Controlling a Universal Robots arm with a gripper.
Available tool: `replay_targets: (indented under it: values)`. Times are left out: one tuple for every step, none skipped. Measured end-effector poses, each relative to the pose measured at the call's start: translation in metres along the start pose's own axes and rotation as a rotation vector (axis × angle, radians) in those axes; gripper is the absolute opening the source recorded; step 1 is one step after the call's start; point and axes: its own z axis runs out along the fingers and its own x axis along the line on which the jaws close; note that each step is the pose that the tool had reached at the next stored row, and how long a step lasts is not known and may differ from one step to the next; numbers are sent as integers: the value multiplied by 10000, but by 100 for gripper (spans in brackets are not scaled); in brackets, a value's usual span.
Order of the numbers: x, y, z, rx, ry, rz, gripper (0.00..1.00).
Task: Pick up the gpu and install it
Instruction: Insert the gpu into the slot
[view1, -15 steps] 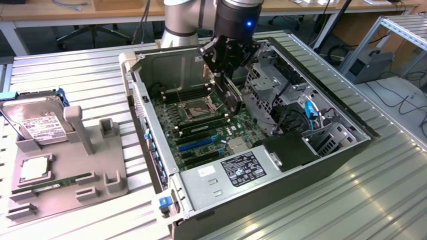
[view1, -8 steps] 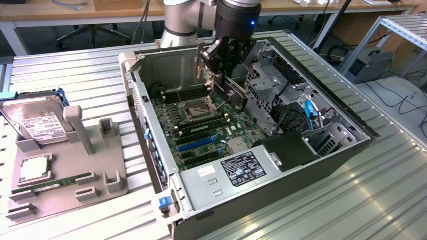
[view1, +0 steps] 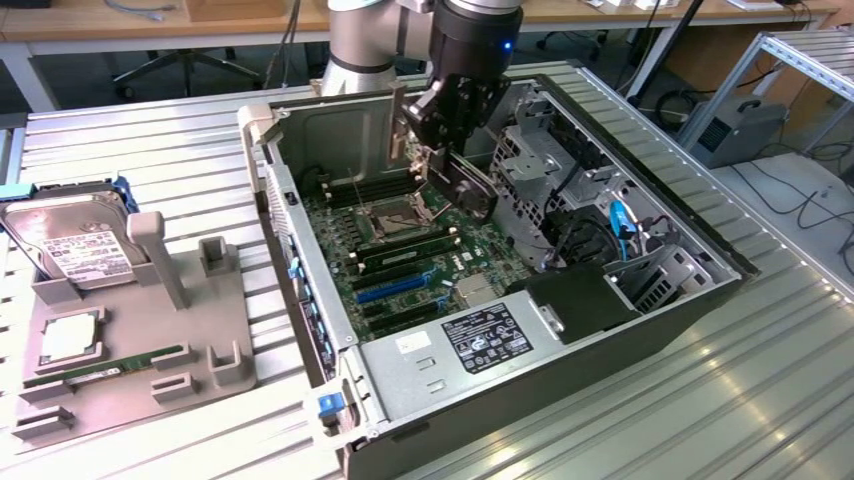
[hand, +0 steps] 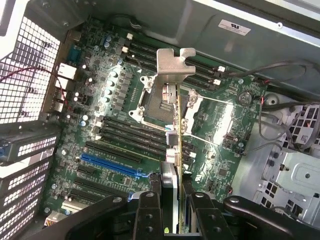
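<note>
The gpu (view1: 461, 180) hangs inside the open computer case (view1: 287, 190), above the green motherboard (view1: 400, 250), and my gripper (view1: 438, 135) is shut on it. In the wrist view the gpu (hand: 176, 64) appears edge-on, its silver bracket at the end farthest from the fingers. Both black fingers (hand: 149, 210) of the gripper (hand: 172, 202) clamp its sides. The card hovers over the CPU socket (hand: 165, 100) and the memory slots, clear of the board. The blue expansion slot (hand: 112, 165) lies to one side of the card's lower edge.
A grey fixture (view1: 120, 350) at the exterior view's left holds a hard drive (view1: 74, 245), a green memory stick (view1: 127, 362) and a processor (view1: 67, 340). Drive cages (view1: 534, 160), cables (view1: 621, 225) and the power supply (view1: 487, 340) crowd the case's other side.
</note>
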Motion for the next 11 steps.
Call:
replay_targets:
  values:
    - [0,0,0,-1,-1,-42,27]
    - [0,0,0,-2,0,-90,27]
    - [0,0,0,-3,-1,-124,27]
    - [0,0,0,-4,-1,-159,27]
    - [0,0,0,-5,-1,-196,27]
    - [0,0,0,-5,-2,-228,27]
    - [0,0,0,-6,-1,-266,27]
    - [0,0,0,-7,-1,-304,27]
    - [0,0,0,-9,-2,-342,27]
    - [0,0,0,-9,-2,-378,27]
    - [0,0,0,-10,-2,-422,27]
